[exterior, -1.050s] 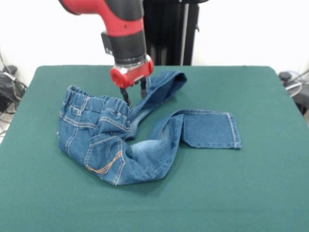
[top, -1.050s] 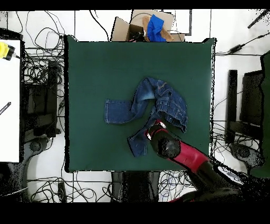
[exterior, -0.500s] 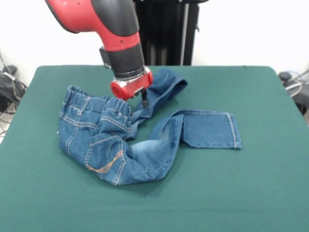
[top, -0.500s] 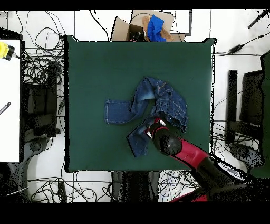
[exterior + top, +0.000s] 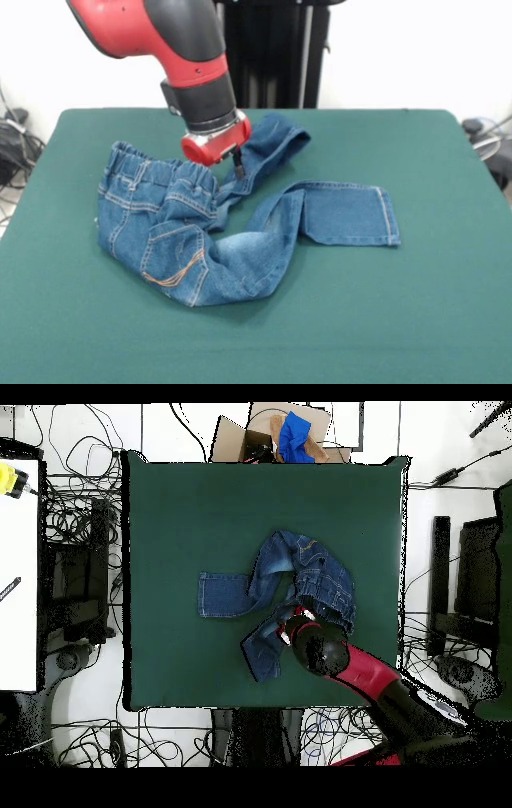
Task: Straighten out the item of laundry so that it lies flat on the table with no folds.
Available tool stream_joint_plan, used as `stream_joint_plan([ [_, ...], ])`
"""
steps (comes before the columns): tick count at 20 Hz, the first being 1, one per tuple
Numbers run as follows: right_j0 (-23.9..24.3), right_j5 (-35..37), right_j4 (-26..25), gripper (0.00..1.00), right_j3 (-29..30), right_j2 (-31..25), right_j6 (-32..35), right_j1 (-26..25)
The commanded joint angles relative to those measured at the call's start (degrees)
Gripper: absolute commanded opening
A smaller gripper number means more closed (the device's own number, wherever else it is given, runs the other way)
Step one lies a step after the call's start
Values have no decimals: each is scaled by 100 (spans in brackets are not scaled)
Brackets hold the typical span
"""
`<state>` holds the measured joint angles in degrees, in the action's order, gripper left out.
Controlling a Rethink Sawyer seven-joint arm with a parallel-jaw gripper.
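The item of laundry, a small pair of blue jeans, lies crumpled on the green table. Its waistband is bunched at the left. One leg stretches right, and the other leg is folded toward the far side. My gripper is pressed down into the cloth between the waistband and the folded leg. It stands open: one finger shows and the other is hidden behind the waistband. From overhead the jeans lie right of centre, and the arm covers the gripper.
A cardboard box holding blue cloth sits past the table's far edge in the overhead view. Cables and equipment ring the table. A white surface stands at the left.
The gripper has come down from just above the jeans into the fold by the waistband. The arm has leaned a little to the left in the front view. The jeans have barely shifted.
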<state>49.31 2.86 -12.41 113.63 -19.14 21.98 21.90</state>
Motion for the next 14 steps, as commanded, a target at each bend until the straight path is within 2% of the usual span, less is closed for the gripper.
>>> stream_joint_plan([
  [1, -433, 374, 184, 100, -1089, -228, 1171, -395],
  [6, -747, 824, 332, 100, -1114, -69, 1252, 66],
  [9, -778, 1052, 329, 100, -1269, -104, 1180, 54],
  [14, -559, 1090, 235, 100, -1361, -291, 1117, -164],
])
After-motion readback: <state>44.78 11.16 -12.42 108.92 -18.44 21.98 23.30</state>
